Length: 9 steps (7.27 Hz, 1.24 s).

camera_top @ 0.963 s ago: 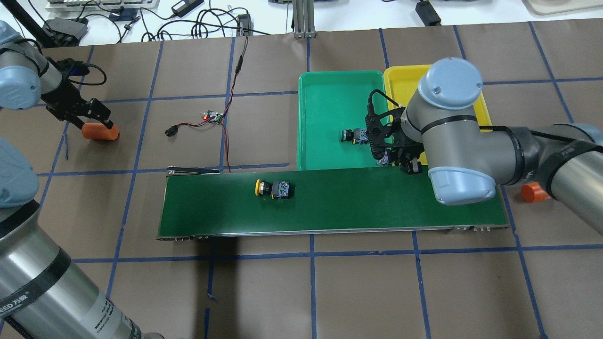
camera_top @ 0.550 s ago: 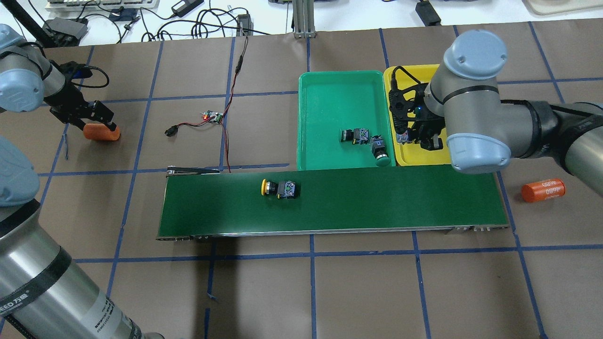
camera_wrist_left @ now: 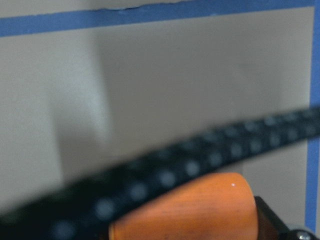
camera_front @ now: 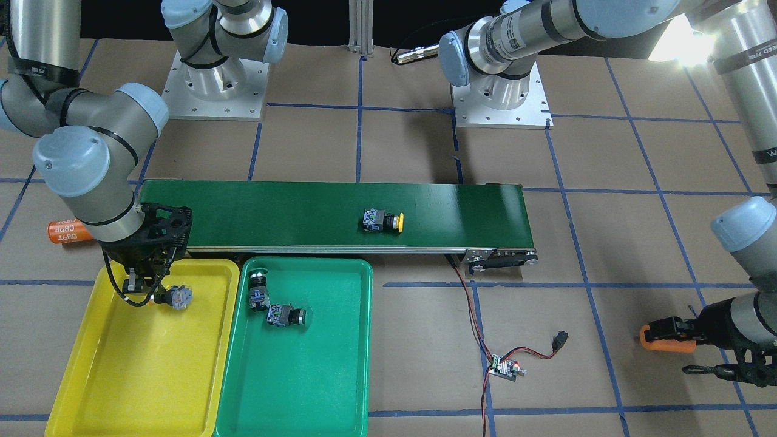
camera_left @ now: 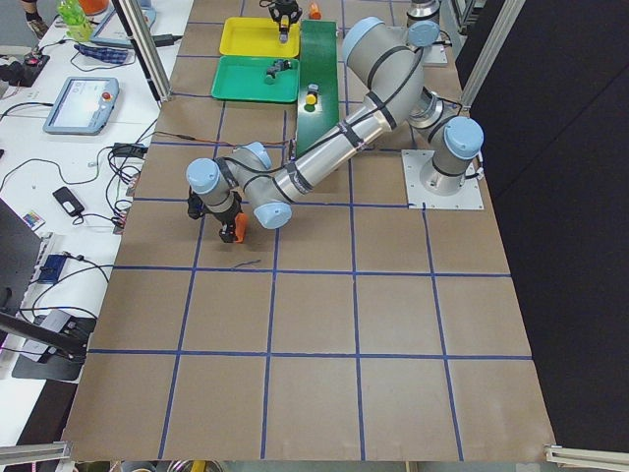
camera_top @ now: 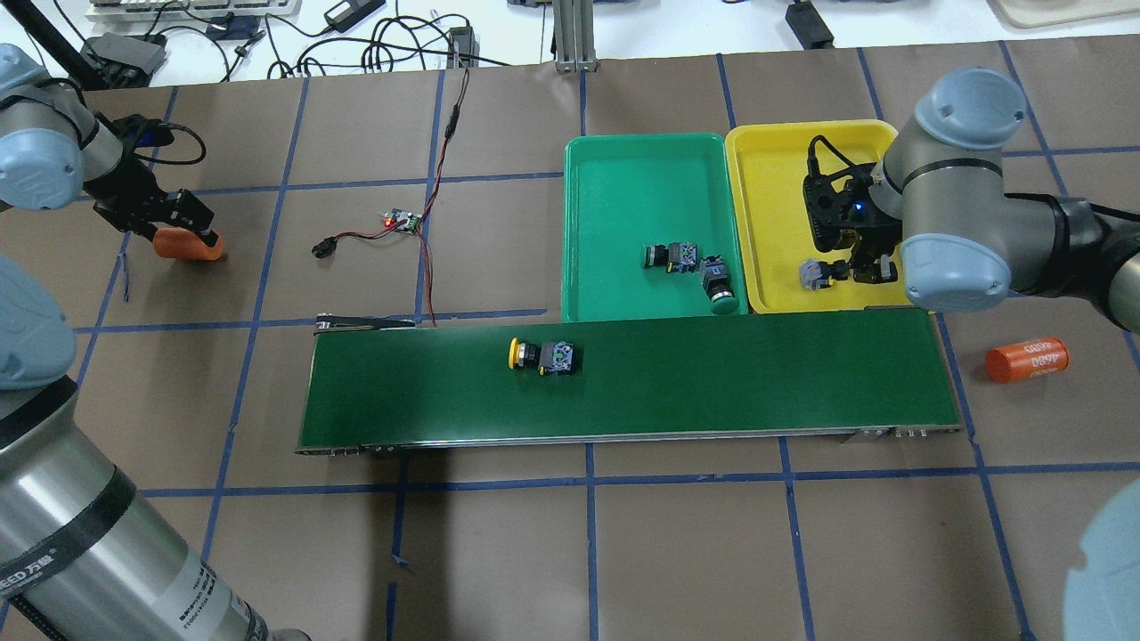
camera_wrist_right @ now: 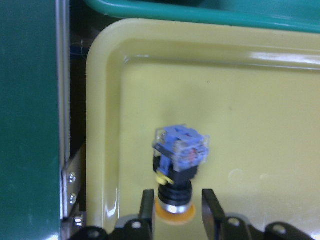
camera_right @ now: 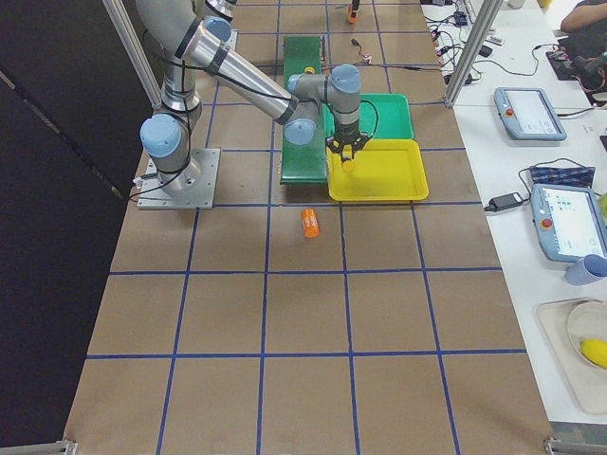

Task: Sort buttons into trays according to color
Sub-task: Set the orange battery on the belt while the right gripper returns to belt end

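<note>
Front view: the right jaws are letting go of a button (camera_front: pixel 177 297) at its cap end, over the yellow tray (camera_front: pixel 121 376) near its 12 o'clock rim. Its pale blue terminal block points to 3 o'clock. Two green buttons (camera_front: pixel 285 315) lie close together in the green tray (camera_front: pixel 322 388), toward 11 o'clock. The belt button (camera_front: pixel 382 221) lies on its side on the belt (camera_front: pixel 273 212), with its yellow cap at 3 o'clock. At 4 o'clock on the worktop (camera_front: pixel 394 145), the left jaws are closed on an orange cylinder (camera_front: pixel 668 343).

Overhead: the button being let go is at the yellow tray's 6 o'clock end, near the belt. The belt button's cap faces 9 o'clock. A spare cylinder (camera_top: pixel 1027 359) lies past the belt's 3 o'clock end.

Left view: the near arm reaches down to the orange cylinder.

Right view: a yellow cap shows under the near arm's wrist, over the yellow tray.

Left wrist: a blurred black cable (camera_wrist_left: pixel 165 170) crosses above the cylinder, and one jaw presses the cylinder's 3 o'clock end.

Right wrist: the button being let go shows a blue block, black body, silver collar and yellow cap. The jaws stand about a third open, letting go of the cap. I cannot tell whether it touches the tray floor.
</note>
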### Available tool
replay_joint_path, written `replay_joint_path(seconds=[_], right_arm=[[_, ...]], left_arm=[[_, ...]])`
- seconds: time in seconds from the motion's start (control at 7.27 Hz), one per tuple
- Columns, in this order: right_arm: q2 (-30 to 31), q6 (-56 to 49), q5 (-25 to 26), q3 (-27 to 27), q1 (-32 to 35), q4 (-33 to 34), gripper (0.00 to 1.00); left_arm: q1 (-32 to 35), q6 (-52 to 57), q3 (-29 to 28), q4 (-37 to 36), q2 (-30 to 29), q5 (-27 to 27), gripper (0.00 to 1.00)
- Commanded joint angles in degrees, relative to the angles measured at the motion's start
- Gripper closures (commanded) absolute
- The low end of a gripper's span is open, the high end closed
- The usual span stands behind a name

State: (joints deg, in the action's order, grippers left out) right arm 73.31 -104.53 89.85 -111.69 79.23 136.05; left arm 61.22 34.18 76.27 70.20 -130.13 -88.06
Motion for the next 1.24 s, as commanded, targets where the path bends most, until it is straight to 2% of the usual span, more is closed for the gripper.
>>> replay_joint_path(seconds=[0.0, 0.14, 0.41, 0.55, 0.69, 0.83, 0.96, 1.1], right_arm=[[0.52, -0.24, -0.64, -0.98, -0.22, 0.01, 0.15], [2.7, -0.24, -1.25, -2.2, 0.04, -0.25, 0.14], [7.8, -0.06, -1.43, -7.37, 3.27, -0.52, 0.13], [9.73, 0.55, -1.17, -9.32, 5.82, -0.43, 0.09], [10.53, 1.6, -1.0, -10.81, 6.98, -0.34, 0.07], [10.54, 1.61, -1.08, -12.4, 7.34, -0.34, 0.04], [10.63, 1.7, -1.17, -13.02, 7.43, -0.17, 0.0], [10.63, 1.61, -1.17, -13.03, 7.43, -0.17, 0.0]], left_arm=[[3.8, -6.36, 1.76, 6.57, 6.07, -1.93, 1.0], [6.52, -8.67, 4.74, 10.01, 11.33, -1.85, 1.0], [10.04, -13.15, 18.32, 11.01, 23.19, -0.62, 1.0], [11.98, -16.83, 25.09, 10.57, 28.21, 1.21, 1.0], [14.95, -21.74, 30.03, 10.31, 32.26, 1.49, 1.0], [19.68, -24.75, 33.74, 8.57, 34.13, 1.06, 1.0], [23.04, -27.21, 36.91, 2.81, 34.85, 0.96, 1.0], [25.24, -31.07, 40.24, 1.18, 35.2, 1.4, 1.0]])
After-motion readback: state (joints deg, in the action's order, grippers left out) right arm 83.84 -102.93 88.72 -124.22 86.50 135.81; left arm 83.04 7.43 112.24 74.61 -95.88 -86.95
